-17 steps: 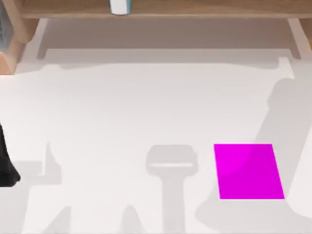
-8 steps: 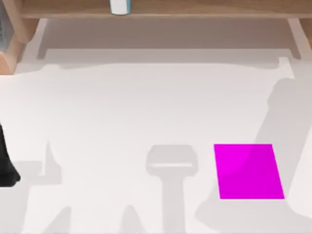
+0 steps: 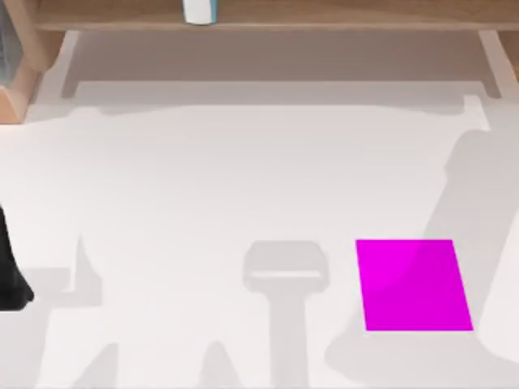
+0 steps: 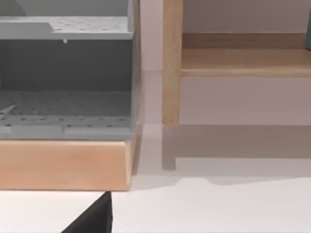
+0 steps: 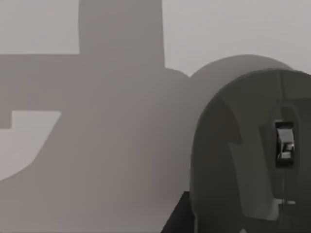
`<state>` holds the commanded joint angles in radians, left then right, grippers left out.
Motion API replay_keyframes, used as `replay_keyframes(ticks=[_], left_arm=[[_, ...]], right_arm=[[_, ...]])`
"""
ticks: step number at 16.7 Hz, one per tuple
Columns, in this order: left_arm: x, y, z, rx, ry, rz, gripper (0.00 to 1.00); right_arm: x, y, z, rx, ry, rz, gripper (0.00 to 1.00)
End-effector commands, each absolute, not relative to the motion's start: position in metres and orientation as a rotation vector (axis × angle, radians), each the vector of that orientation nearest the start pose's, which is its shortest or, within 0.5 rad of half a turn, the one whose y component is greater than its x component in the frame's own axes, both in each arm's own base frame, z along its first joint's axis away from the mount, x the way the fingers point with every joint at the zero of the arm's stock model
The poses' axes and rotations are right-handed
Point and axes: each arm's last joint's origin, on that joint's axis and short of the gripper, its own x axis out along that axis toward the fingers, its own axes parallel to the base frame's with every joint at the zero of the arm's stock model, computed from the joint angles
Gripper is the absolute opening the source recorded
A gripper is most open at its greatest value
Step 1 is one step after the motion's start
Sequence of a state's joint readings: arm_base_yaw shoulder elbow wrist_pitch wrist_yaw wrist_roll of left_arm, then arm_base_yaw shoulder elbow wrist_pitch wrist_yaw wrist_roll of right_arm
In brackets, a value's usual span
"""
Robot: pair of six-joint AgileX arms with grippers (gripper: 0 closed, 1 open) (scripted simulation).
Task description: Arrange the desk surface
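A broad white desk surface (image 3: 243, 178) spreads across nearly the whole top view, crossed by soft grey shadows. On its right half, toward the near edge, lies a flat magenta pad (image 3: 413, 284), square to the desk and touching nothing else. Along the far edge runs a tan wooden shelf (image 3: 324, 14), with its legs coming down to the desk at the far left and far right. A small white and teal container (image 3: 199, 10) stands on the shelf, left of centre. At the left edge of the top view, a dark part of the left arm (image 3: 10, 271) reaches in just above the desk; its pincer cannot be made out, so I cannot tell whether it is spread or pressed together. The left wrist view looks across the white desk toward a shelf leg (image 4: 172, 63) and a grey perforated tray unit (image 4: 65, 77) sitting on a wooden base (image 4: 65, 165). The right wrist view shows a dark grey computer mouse (image 5: 252, 155) with a silvery scroll wheel, seen against a shaded part of the desk; the state of the right pincer cannot be told either.
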<state>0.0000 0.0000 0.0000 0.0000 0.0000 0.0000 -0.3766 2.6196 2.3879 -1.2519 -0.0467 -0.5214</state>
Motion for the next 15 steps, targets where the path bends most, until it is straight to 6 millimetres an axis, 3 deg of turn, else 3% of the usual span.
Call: replay_keyframes(ticks=[3,9,12,15], left_arm=[[0.106,-0.001,0.160,0.000,0.000,0.000,1.00],[0.106,-0.001,0.160,0.000,0.000,0.000,1.00],[0.106,-0.001,0.160,0.000,0.000,0.000,1.00],[0.106,-0.001,0.160,0.000,0.000,0.000,1.00]], right_arm=[[0.482,-0.182,0.140,-0.115,1.458,0.129,0.00],[0.465,-0.176,0.200,-0.115,1.388,0.063,0.00],[0.452,-0.162,0.236,-0.106,1.330,0.012,0.00],[0.441,-0.135,0.263,-0.091,1.271,-0.020,0.00]])
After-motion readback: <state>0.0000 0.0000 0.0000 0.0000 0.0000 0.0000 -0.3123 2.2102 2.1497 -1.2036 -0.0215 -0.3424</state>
